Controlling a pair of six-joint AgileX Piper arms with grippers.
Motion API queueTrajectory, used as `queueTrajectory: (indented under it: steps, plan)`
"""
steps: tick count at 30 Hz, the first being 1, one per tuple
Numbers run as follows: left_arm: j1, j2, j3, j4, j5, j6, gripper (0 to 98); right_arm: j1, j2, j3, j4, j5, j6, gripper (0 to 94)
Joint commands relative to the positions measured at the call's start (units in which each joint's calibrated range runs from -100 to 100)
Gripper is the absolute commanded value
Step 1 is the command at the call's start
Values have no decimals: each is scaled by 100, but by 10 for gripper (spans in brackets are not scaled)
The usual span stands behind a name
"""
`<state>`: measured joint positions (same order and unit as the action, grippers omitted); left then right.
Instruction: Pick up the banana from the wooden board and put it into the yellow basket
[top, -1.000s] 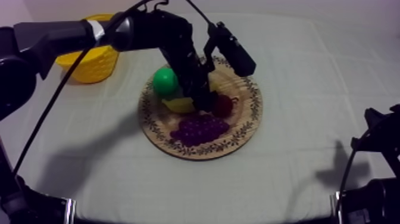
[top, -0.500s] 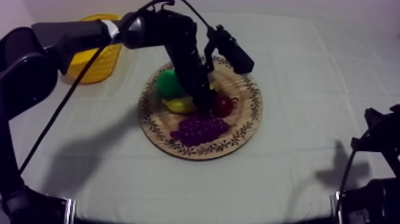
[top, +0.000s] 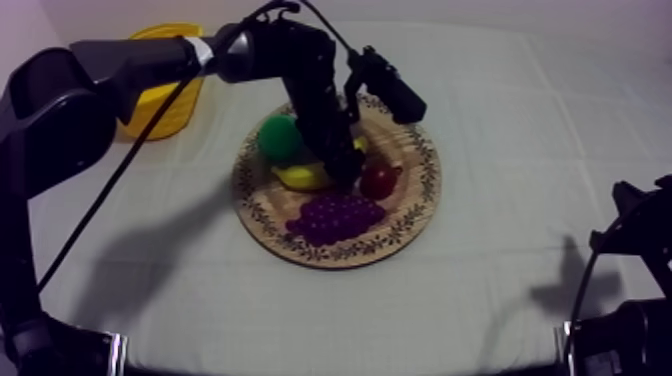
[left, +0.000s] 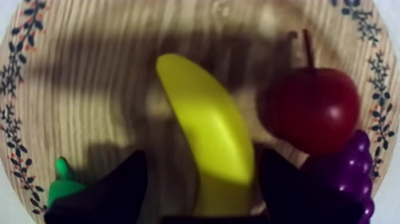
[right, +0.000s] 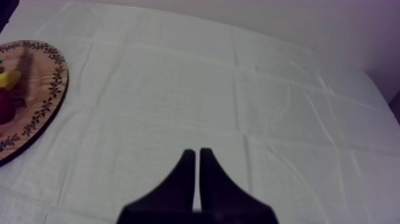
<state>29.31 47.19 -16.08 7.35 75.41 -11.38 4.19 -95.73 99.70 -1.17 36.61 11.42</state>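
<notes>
The yellow banana (top: 305, 176) lies on the round wooden board (top: 410, 215), between a green pear (top: 277, 137) and a small red fruit (top: 378, 180). My left gripper (top: 340, 168) reaches down onto the board at the banana's middle. In the left wrist view its two black fingers (left: 119, 190) stand apart, one at each side of the banana (left: 208, 131), open around it; the banana rests on the board (left: 89, 89). The yellow basket (top: 160, 110) stands at the far left. My right gripper (right: 197, 156) is shut on nothing over bare cloth.
Purple grapes (top: 335, 215) lie on the board's near side, touching the red fruit (left: 309, 107). The pear (left: 62, 184) sits close beside the left finger. My right arm (top: 630, 235) rests at the table's right edge, well away from the board (right: 41, 101).
My left arm has swung slightly to the right over the board while its gripper stayed low at the banana. The fruit and my right arm have not moved.
</notes>
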Motion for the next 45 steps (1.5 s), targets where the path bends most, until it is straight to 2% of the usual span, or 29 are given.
queueTrajectory:
  steps: [1,22,32,45]
  plan:
    - [-7,16,-8,2,5,23,647,2,-2,-3,2,0,-1,2]
    - [-1,107,-42,-44,-4,138,193,2,-2,-3,2,0,-1,2]
    - [31,-108,108,-16,-178,183,157,2,-2,-3,2,0,-1,2]
    - [165,-1650,441,18,-490,298,151,2,-2,-3,2,0,-1,2]
